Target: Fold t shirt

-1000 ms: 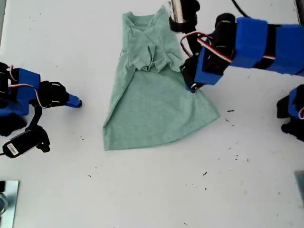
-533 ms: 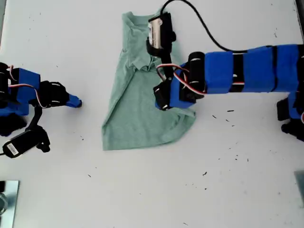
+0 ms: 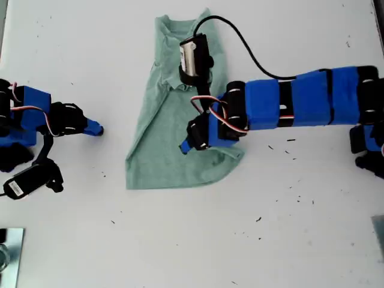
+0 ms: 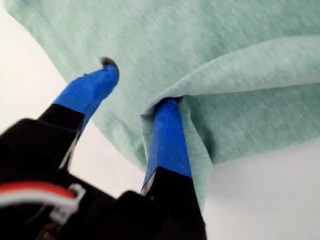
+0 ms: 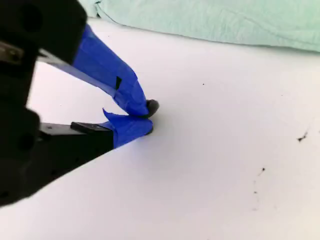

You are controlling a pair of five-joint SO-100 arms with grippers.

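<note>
The t shirt (image 3: 157, 157) lies on the white table (image 3: 198, 240), pale green, collar toward the exterior view's top, with its side at the exterior view's right folded over toward the middle. My first gripper (image 3: 187, 146) reaches in from the exterior view's right and hovers over the shirt's lower middle. In the first wrist view my first gripper (image 4: 137, 85) is open above the t shirt (image 4: 225, 40), and one blue finger (image 4: 167, 135) is tucked into a cloth fold. My second gripper (image 3: 96, 129) rests shut on the bare table at the exterior view's left, apart from the shirt. In the second wrist view my second gripper (image 5: 145, 117) holds nothing, and the t shirt (image 5: 225, 20) lies beyond it.
The first arm's wrist camera (image 3: 193, 57) and its black cable hang over the shirt's chest. A metallic object (image 3: 9, 252) sits at the exterior view's lower left corner. A blue and black arm base (image 3: 369, 144) stands at the exterior view's right edge. Dark specks dot the table.
My first gripper swept from the shirt's edge at the exterior view's right toward the left, carrying that side of the cloth over the middle. The second arm has not moved.
</note>
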